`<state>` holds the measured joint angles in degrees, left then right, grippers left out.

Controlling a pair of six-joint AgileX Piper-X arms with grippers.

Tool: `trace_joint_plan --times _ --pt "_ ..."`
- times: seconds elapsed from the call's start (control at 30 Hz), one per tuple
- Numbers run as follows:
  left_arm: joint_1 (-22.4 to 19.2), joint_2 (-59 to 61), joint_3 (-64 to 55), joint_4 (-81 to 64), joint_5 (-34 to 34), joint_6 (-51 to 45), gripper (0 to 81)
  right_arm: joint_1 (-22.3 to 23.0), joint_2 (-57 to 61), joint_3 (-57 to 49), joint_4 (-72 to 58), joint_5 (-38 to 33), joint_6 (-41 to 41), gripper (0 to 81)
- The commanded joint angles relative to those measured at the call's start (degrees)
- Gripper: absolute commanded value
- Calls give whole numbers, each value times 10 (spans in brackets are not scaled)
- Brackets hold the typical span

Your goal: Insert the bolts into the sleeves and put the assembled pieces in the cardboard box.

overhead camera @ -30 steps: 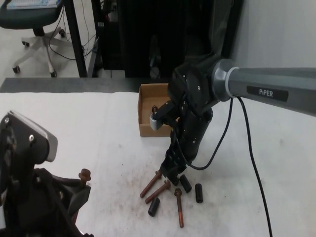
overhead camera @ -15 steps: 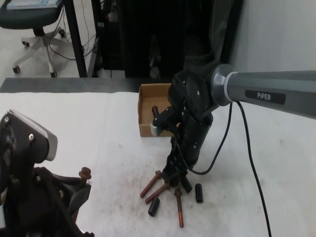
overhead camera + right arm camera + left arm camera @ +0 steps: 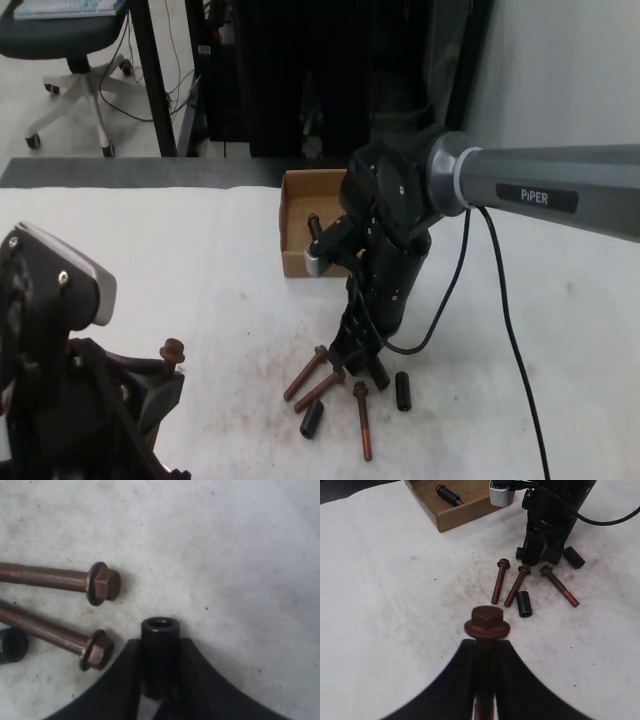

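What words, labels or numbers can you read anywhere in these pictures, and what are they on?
On the right arm's grey tube: one white brand mark, left unquoted here.
On the cardboard box, bolts and sleeves: no print visible.

Rust-brown bolts (image 3: 500, 581), blk sleeves (image 3: 524, 603), tan box (image 3: 465, 516)

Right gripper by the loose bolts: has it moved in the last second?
Yes. The right gripper has sunk away from the cardboard box, down onto a sleeve beside the bolts.

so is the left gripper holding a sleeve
No, the left gripper is shut on a bolt, whose hex head sticks out past the fingertips.
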<state>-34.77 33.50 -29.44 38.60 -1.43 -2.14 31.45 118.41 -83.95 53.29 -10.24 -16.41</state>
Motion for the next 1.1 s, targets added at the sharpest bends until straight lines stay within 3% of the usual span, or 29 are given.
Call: trace_joint_plan --times 0.0,0.13,0.2,0.33,0.47,0.6,0.83,0.97,1.07 --pt "1 -4 -1 -8 -14 5 4 0 2 3 21 10 -1 4" --pt "1 -4 -1 -44 -13 5 4 0 -21 1 42 0 33 4" --pt "1 -4 -1 -87 9 7 4 0 -49 1 40 -45 62 4" --pt "1 -4 -1 -216 145 58 4 -3 -125 2 2 -191 90 4" --pt "1 5 -1 -367 244 56 4 -3 -225 4 -65 -206 95 8" --pt "12 27 -1 -475 246 -32 2 -14 -335 28 -136 -211 96 8" --pt "53 92 -1 -693 307 -220 2 -27 -488 178 -217 -306 118 8" --pt "61 147 -1 -793 365 -314 2 -4 -530 273 -289 -376 168 8" --pt "61 185 -1 -826 425 -345 2 30 -540 321 -386 -380 195 8"
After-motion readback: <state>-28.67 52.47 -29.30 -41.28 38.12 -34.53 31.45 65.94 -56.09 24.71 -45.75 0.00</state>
